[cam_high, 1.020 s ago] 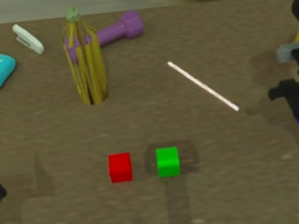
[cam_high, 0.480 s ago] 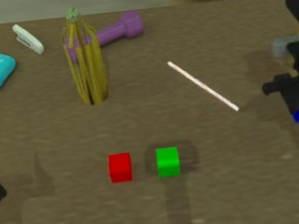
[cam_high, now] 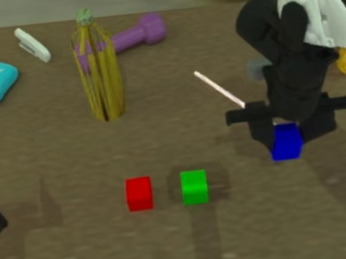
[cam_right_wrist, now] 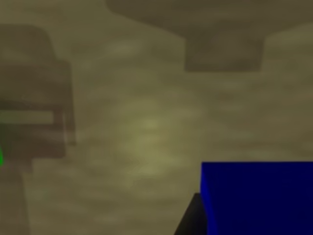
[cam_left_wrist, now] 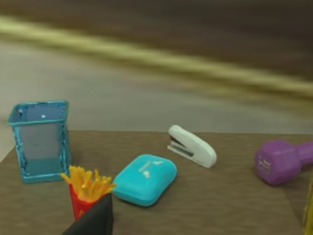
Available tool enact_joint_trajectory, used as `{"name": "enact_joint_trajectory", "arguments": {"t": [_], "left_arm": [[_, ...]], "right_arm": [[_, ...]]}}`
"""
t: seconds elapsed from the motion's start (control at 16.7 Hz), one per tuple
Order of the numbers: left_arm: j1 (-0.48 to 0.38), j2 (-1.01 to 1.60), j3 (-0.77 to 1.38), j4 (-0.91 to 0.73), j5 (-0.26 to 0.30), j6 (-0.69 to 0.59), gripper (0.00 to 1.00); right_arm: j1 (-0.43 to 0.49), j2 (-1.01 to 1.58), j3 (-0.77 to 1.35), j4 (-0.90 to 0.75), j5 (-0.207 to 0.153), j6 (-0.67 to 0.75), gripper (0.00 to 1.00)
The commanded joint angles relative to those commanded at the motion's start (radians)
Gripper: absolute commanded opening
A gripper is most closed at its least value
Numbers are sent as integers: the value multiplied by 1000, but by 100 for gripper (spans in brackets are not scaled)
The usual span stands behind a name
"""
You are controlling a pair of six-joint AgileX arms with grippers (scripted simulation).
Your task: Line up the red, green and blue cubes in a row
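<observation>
Carrying the blue cube (cam_high: 286, 142), looks pinched, my right gripper (cam_high: 287, 135) just swung in toward the green cube (cam_high: 194, 186); row's nearly complete.

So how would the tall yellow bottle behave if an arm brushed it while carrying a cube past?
The tall yellow bottle stands upright on a narrow base, so a nudge high up would probably tip it. Its round body suggests it would then roll, perhaps toward the purple dumbbell beside it.
</observation>
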Motion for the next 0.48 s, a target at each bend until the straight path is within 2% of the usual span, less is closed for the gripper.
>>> {"name": "enact_joint_trajectory", "arguments": {"t": [0.24,0.48], "left_arm": [[0,0,0,0,0,0,100],[0,0,0,0,0,0,100]], "right_arm": [[121,-2,32,-18,3,140,0],[130,-3,34,-19,3,149,0]]}}
